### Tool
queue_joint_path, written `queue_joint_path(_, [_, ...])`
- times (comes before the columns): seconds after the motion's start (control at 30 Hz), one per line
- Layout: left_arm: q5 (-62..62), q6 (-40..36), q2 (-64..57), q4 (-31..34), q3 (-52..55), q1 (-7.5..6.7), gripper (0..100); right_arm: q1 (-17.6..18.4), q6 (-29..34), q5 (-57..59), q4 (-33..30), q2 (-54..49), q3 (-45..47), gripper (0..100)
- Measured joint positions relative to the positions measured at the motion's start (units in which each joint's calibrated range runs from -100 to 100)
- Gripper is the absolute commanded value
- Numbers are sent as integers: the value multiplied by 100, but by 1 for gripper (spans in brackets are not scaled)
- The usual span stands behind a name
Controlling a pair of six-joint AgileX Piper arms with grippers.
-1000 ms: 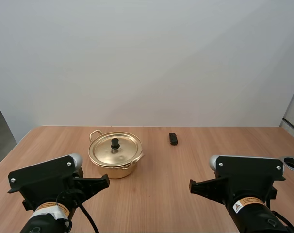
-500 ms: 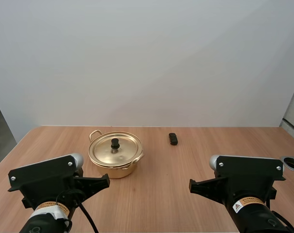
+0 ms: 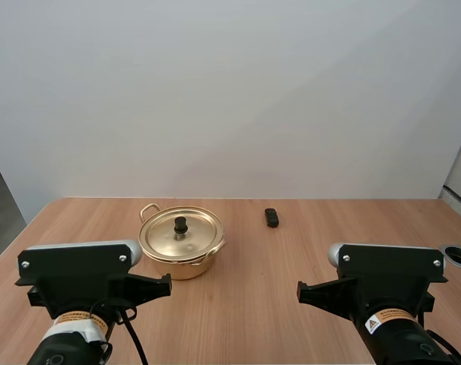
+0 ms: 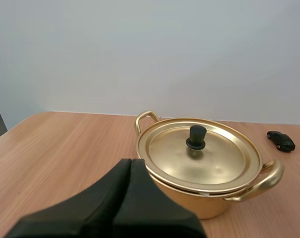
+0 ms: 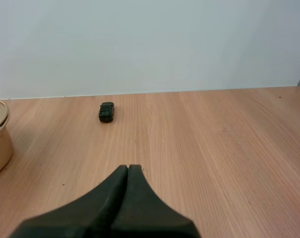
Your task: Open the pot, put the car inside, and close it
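The left arm has rolled level since a moment ago; the left gripper (image 4: 131, 161) is clenched on nothing, close to the pot (image 4: 192, 202). The lid (image 4: 217, 159) sits on the pot, and the car (image 3: 271, 217) lies on the table (image 3: 291, 258) to the pot's right. The right gripper (image 5: 127, 167) is also clenched empty.

The left fingers (image 4: 110, 198) and the right fingers (image 5: 110, 203) each lie pressed together (one dark wedge apiece).
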Motion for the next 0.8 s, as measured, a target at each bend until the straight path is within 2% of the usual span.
queue_joint_path(0.37, [-79,0,0,0,0,0,0,0,0,-140,-317,0,0,0])
queue_joint_path(0.6, [-1328,327,0,180,-111,0,0,0,-61,-1820,-1440,0,0,0])
queue_joint_path(0.8, [-1562,1041,0,180,-1131,0,0,0,-601,-3398,-2439,0,-502,0])
